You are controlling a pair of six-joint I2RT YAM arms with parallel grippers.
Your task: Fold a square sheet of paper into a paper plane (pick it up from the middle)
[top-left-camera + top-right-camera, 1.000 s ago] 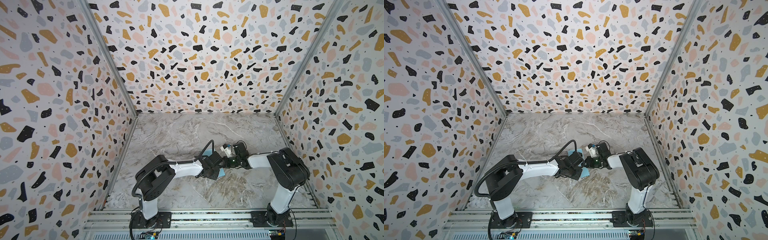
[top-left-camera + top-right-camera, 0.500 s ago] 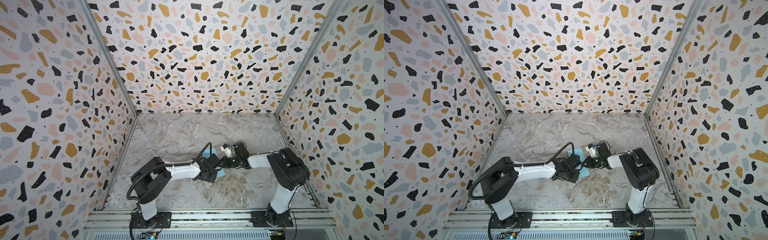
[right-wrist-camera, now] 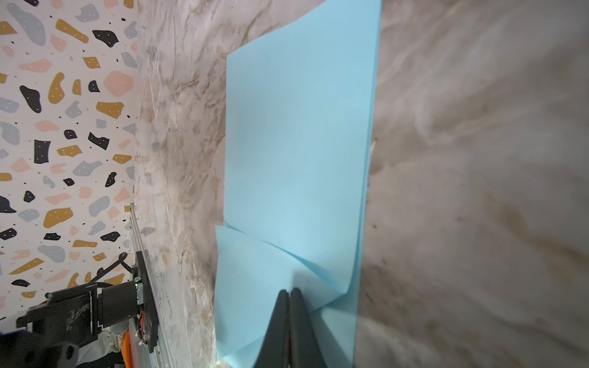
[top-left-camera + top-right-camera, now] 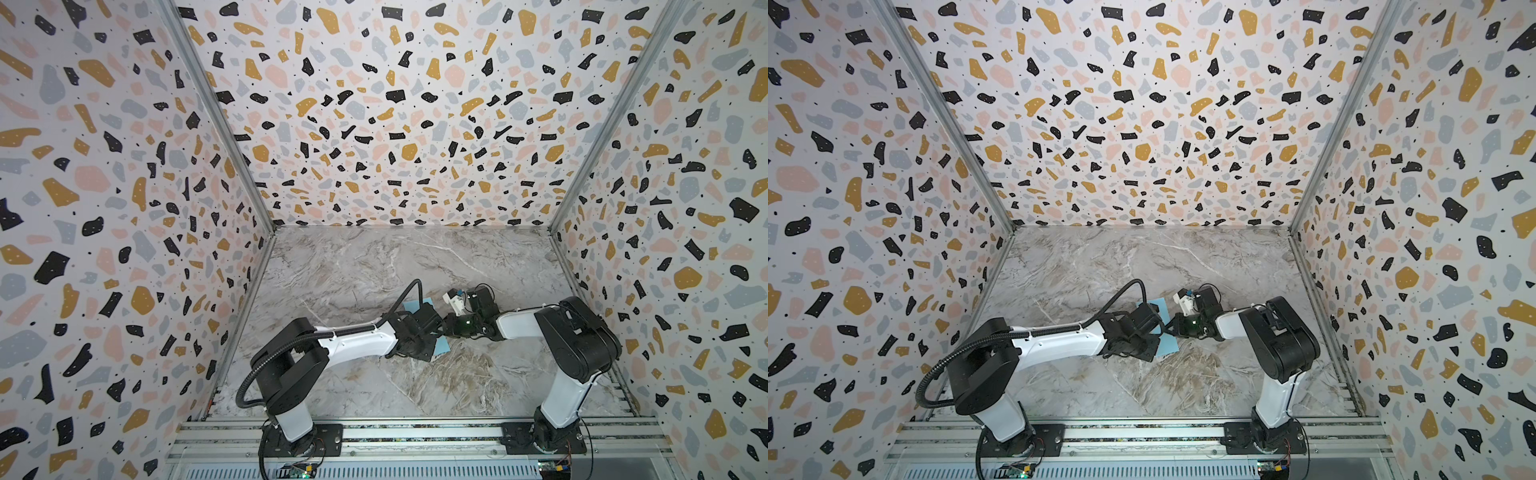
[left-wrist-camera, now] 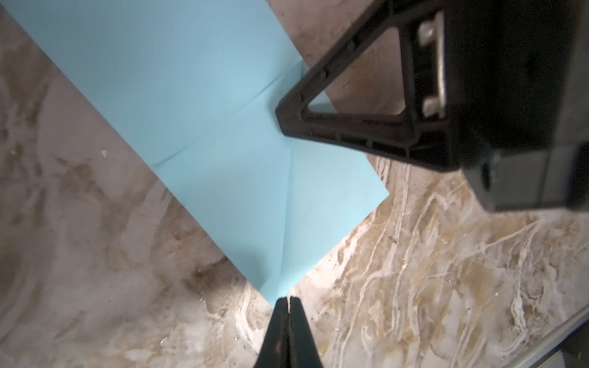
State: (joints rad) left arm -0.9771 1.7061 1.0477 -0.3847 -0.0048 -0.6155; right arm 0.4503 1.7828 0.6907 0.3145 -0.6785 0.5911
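1. The left gripper (image 5: 288, 300), tips together, sits at a corner of the paper (image 5: 197, 105). Whether it nips that corner cannot be told.
2. The paper lies on the bench (image 4: 374, 266) between the grippers. It appears to be folded in half, with one corner flap creased. The other nose folds and the wings look undone, so the task seems to be at an early stage.
3. The right gripper (image 3: 290, 291), tips together, rests on the paper at a crease.
4. Both top views show only blue slivers beside the grippers. The left wrist view shows the creases, and the right wrist view shows the flap's lifted edge.
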